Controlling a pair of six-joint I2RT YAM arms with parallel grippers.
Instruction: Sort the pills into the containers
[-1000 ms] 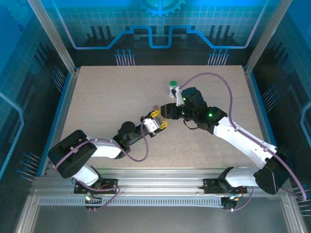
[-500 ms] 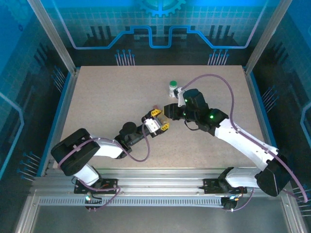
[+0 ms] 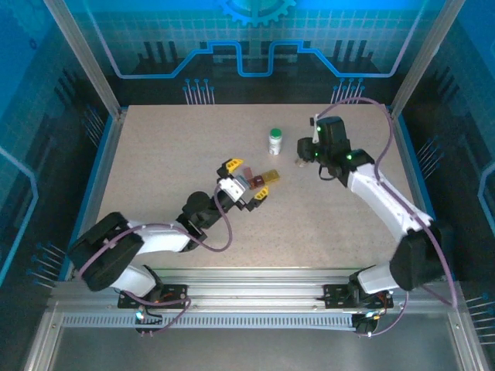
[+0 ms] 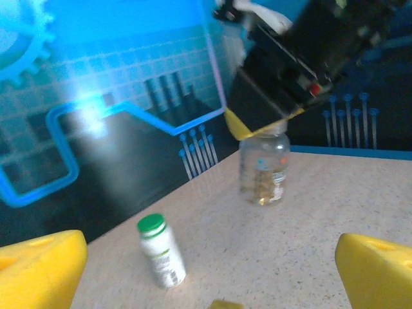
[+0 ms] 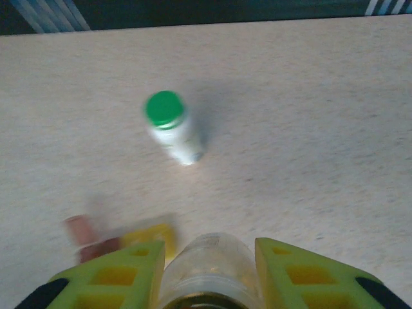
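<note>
left gripper (image 3: pixel 245 178) now spread wide, narrower 1 s ago. red-brown block (image 3: pixel 249 177) and yellow block (image 3: pixel 271 175) lie on the table (image 3: pixel 155 170) just ahead of it. white bottle (image 3: pixel 275 141) unmoved. right gripper (image 3: pixel 302 159) has swung right of the bottle, clamped on the clear vial (image 4: pixel 262 168).

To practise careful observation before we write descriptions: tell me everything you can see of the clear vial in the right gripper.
The clear vial is a small round bottle of glass-like material, with what look like amber bits low inside and a pale label. It is upright, its base held up off the speckled table, right of the green-capped bottle in the top view. The right gripper clamps its top from both sides, hiding any cap.
</note>
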